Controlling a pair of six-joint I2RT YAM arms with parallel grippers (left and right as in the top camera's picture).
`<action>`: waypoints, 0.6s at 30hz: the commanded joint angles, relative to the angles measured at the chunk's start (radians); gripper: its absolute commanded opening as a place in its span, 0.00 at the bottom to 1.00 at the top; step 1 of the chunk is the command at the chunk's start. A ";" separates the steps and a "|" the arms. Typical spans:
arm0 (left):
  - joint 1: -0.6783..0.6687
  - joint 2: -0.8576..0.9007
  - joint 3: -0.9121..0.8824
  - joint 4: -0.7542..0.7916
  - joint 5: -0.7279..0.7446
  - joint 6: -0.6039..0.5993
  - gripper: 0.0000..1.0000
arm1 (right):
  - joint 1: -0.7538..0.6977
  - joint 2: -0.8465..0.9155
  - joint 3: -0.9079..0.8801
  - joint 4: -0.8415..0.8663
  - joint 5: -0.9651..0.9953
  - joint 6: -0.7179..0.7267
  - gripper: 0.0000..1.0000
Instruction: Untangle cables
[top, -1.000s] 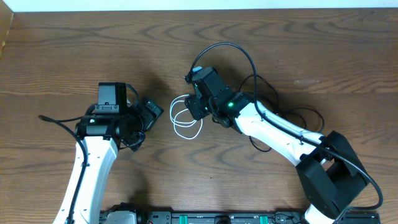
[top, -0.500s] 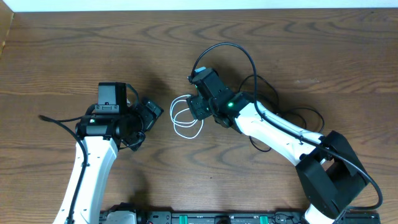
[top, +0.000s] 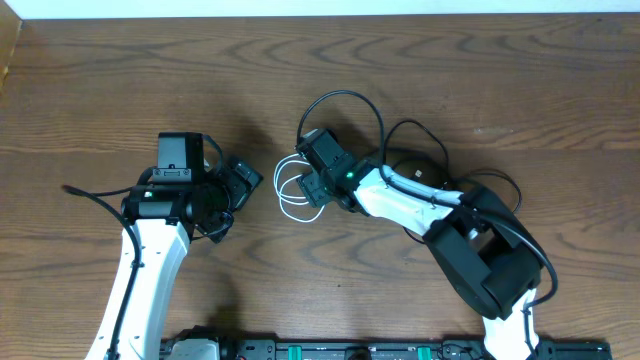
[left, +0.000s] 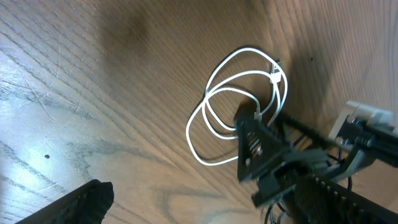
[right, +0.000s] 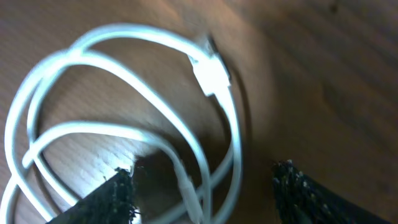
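Right arm has folded in from above: its elbow sits further left and nearer the middle of the wooden table than a second ago, the wrist has slid slightly left and down, and the black wire arching over that wrist is now lower and tighter. The left arm has not shifted, and the white cable lies in the same loose loops at the table's centre, between the two arms. The right gripper hangs over the right side of those loops; the left gripper waits just beside their left side, apart from them. Seen from the left wrist, the white cable lies flat in overlapping loops with the right gripper reaching in from the lower right over them, and one left finger shows in the bottom corner with nothing against it, its jaws spread wide. Seen from the right wrist, blurred and close, the right gripper has its fingertips well apart, wider than before, clamped on nothing, with the white cable and its small plug on the wood between and beyond them.
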 joint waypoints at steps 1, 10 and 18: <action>-0.002 -0.005 -0.006 -0.006 -0.014 0.010 0.98 | 0.003 0.042 0.005 0.046 -0.013 -0.107 0.69; -0.002 -0.005 -0.006 -0.006 -0.014 0.010 0.98 | 0.017 0.138 0.006 0.035 -0.088 -0.170 0.27; -0.002 -0.005 -0.006 -0.006 -0.014 0.010 0.98 | 0.003 0.111 0.032 -0.013 -0.130 -0.115 0.01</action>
